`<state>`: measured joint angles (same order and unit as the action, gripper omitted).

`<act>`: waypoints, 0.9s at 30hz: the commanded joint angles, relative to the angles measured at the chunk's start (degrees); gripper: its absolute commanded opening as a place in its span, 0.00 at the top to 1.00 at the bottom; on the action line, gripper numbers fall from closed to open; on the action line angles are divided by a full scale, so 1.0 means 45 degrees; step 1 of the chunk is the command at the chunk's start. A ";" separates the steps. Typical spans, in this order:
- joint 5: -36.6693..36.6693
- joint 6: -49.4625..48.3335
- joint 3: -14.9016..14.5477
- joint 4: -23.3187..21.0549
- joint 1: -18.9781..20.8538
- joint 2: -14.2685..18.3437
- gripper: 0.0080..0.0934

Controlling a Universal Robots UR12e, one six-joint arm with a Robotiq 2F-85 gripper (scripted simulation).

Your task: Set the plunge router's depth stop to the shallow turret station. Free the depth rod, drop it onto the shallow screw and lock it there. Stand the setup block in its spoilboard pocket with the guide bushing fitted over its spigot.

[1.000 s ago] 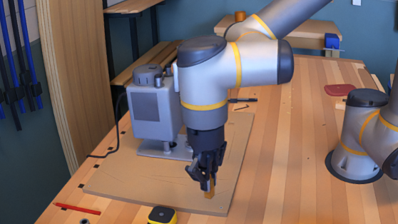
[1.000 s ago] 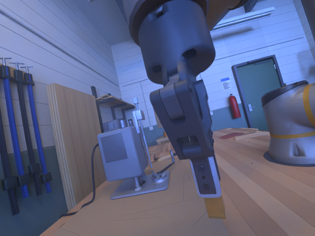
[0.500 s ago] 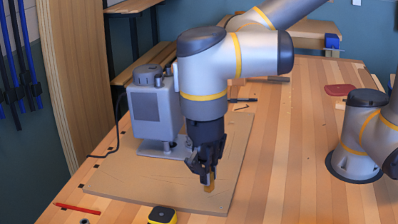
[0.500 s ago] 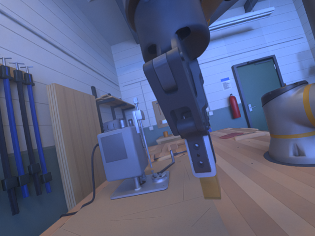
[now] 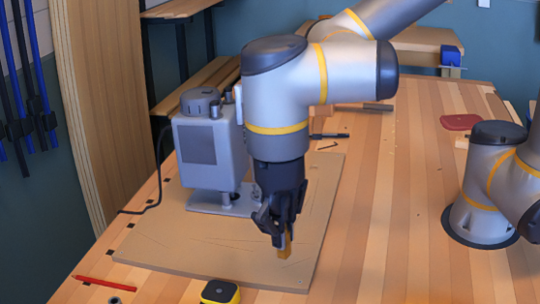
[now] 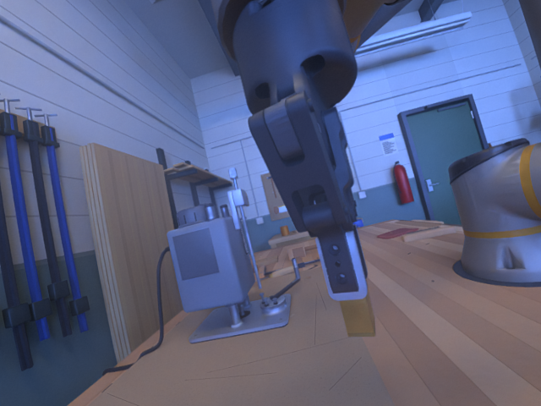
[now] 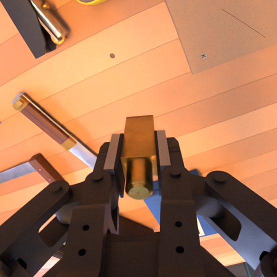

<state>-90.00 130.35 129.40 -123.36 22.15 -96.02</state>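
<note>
The brass setup block (image 5: pixel 283 248) (image 6: pixel 358 316) (image 7: pixel 138 140) hangs upright just above the spoilboard (image 5: pixel 227 237), its round spigot (image 7: pixel 138 178) pointing up between the fingers. The grey plunge router (image 5: pixel 210 150) (image 6: pixel 214 262) stands on the spoilboard behind and to the left, its thin depth rod (image 6: pixel 244 227) running down toward the turret (image 6: pixel 271 303) on the base plate. The guide bushing and the pocket are not visible to me. My gripper (image 5: pixel 280 231) (image 6: pixel 345 275) (image 7: pixel 138 155) is over the right part of the spoilboard, closed on the setup block.
The spoilboard's near edge (image 5: pixel 208 273) has a yellow tape measure (image 5: pixel 220 292) and a red pencil (image 5: pixel 104 283) in front of it. Chisels (image 7: pixel 49 126) lie on the bench in the wrist camera's view. The arm's base (image 5: pixel 484 213) stands to the right, plywood sheets (image 5: pixel 101 97) to the left.
</note>
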 commanded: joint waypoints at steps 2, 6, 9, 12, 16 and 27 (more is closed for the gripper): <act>-0.0001 -0.0082 0.0016 -0.0002 -0.0065 -0.0045 1.00; -0.0001 -0.0312 0.0103 0.0013 -0.0241 -0.0147 1.00; -0.0001 -0.0545 0.0189 0.0029 -0.0419 -0.0249 1.00; -0.0001 -0.0834 0.0292 0.0050 -0.0642 -0.0373 1.00; -0.0001 -0.1313 0.0453 0.0085 -0.1012 -0.0570 1.00; -0.0001 -0.3204 0.0993 0.0242 -0.2490 -0.1266 1.00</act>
<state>-90.00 115.84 133.97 -122.23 10.90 -101.73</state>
